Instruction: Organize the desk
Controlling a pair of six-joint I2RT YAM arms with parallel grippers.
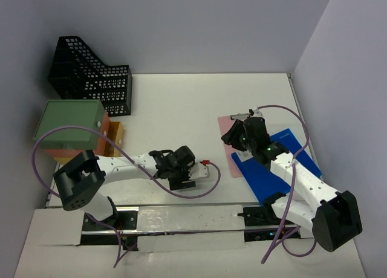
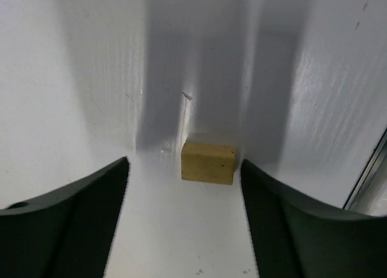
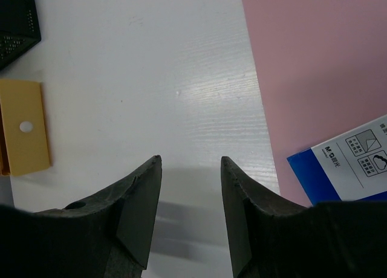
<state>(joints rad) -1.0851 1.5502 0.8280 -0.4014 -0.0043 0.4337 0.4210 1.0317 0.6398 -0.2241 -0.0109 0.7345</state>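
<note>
Left fingers (image 2: pixel 66 211) spread, nothing grasped; small tan block (image 2: pixel 208 162) lies on tabletop (image 2: pixel 72 78) just ahead, off-centre in gap. Gap best centred, fingers advanced, closed on flat sides. Right fingers (image 3: pixel 121 217) parted, empty.

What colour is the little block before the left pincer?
Tan-yellow; the block shows best in the left wrist view.
</note>
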